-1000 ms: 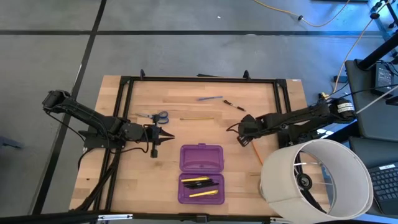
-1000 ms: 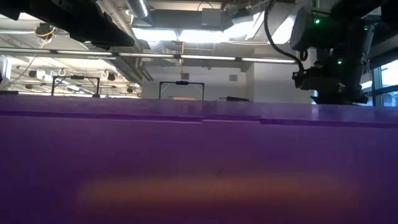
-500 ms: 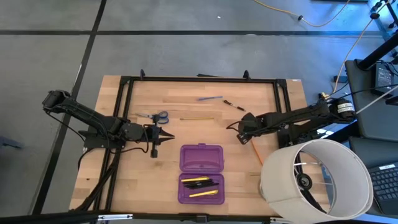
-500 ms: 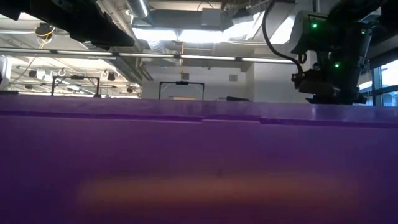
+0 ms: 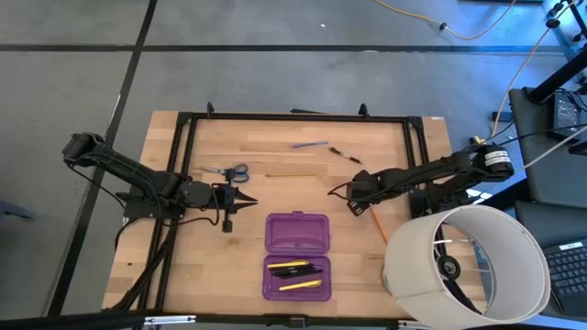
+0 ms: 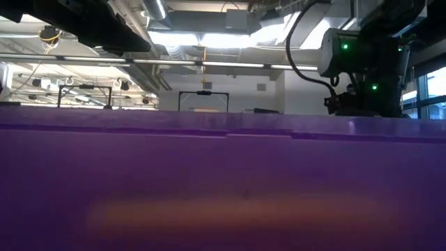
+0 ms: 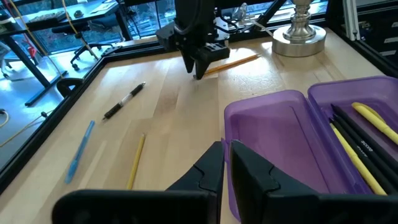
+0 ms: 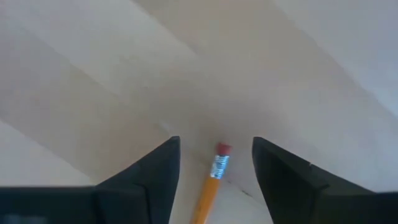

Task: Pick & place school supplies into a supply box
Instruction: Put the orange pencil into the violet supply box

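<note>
The purple supply box [image 5: 296,255] lies open on the table's near middle, with pencils and pens [image 5: 295,273] in its near half. An orange pencil [image 5: 377,223] lies flat to its right. My right gripper [image 5: 352,203] points down over that pencil's eraser end [image 8: 222,149]. It is open, one finger on each side of the end [image 8: 216,163], touching nothing. My left gripper [image 7: 225,163] [image 5: 240,203] waits shut left of the box. Scissors [image 5: 229,170], a blue pen [image 5: 310,145], a black pen [image 5: 346,156] and a yellow pencil [image 5: 292,174] lie flat farther back.
A big white lampshade [image 5: 463,266] covers the near right corner, close to the orange pencil's other end. The lamp's metal base [image 7: 300,31] stands beyond it. A black frame [image 5: 293,116] runs around the table top. The box's wall [image 6: 223,188] fills the low view.
My right gripper has gone down toward the table, onto the orange pencil's eraser end, and a little toward the table's left edge. The pencil has not moved.
</note>
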Action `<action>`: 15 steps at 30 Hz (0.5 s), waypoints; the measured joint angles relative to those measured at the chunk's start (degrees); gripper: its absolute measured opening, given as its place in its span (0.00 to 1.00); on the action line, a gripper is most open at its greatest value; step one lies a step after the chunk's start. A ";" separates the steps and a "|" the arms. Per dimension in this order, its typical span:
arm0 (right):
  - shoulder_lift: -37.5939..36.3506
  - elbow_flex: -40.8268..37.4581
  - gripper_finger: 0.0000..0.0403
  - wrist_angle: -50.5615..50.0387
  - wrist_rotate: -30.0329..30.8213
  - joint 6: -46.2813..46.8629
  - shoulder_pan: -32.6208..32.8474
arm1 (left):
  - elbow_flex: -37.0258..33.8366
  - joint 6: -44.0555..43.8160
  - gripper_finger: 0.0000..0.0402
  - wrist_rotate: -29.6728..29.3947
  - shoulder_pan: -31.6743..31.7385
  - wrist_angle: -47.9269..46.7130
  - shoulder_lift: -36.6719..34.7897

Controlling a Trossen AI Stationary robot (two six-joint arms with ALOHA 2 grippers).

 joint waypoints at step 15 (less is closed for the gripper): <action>2.30 0.13 0.41 0.69 -1.74 0.12 0.00 | 0.02 -0.02 0.05 0.00 0.02 0.00 0.01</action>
